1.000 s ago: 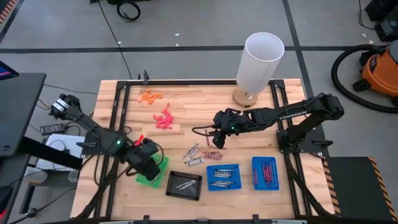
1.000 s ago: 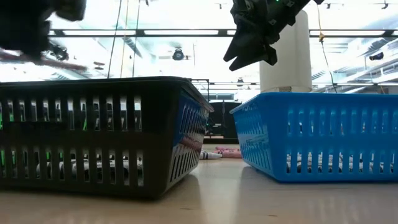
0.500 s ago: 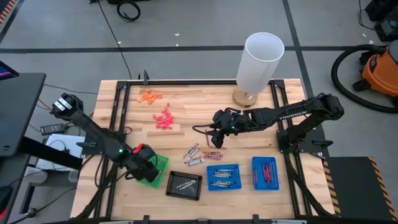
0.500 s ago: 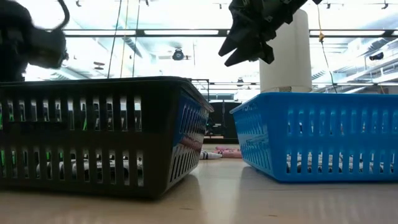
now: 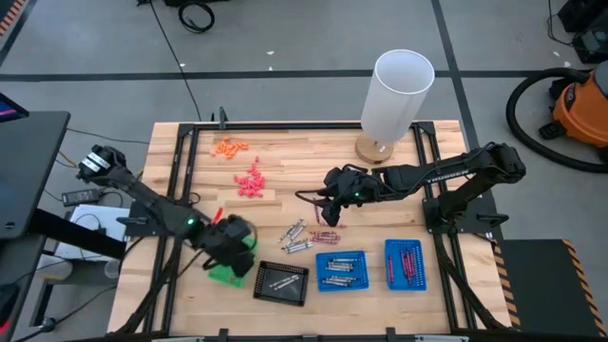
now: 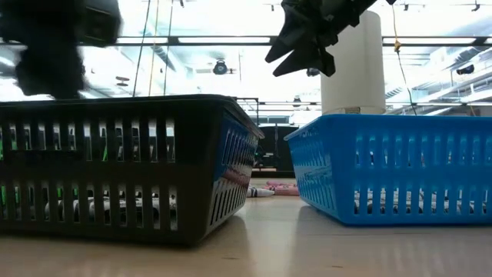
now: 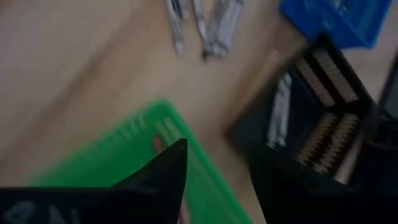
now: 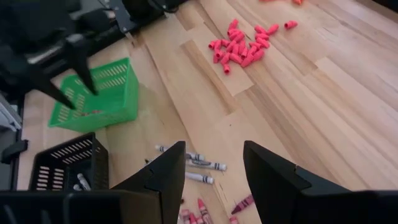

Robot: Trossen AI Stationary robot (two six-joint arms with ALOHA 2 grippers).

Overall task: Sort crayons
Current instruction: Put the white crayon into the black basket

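On wooden table centre, loose short thin crayons point(image 5: 306, 235) seen: about six grey-white, few maroon beside. More crayons sorted in black slotted tray point(image 5: 281, 281) and two blue slotted trays point(image 5: 339, 270); counts unclear. Left gripper point(image 5: 234, 249) over green slotted tray point(image 5: 229, 275), fingers parted, empty. Right gripper point(image 5: 328, 204) above loose crayons, fingers spread, nothing held. Green tray contents blurred.

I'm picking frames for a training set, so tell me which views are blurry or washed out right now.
Left wrist view: motion-smeared, the green tray and black tray soft. Low view: bright ceiling lights silhouette both arms, and the left tool is smeared. High view: evenly lit and sharp. Right wrist view: sharp on the crayons, its own tool open.
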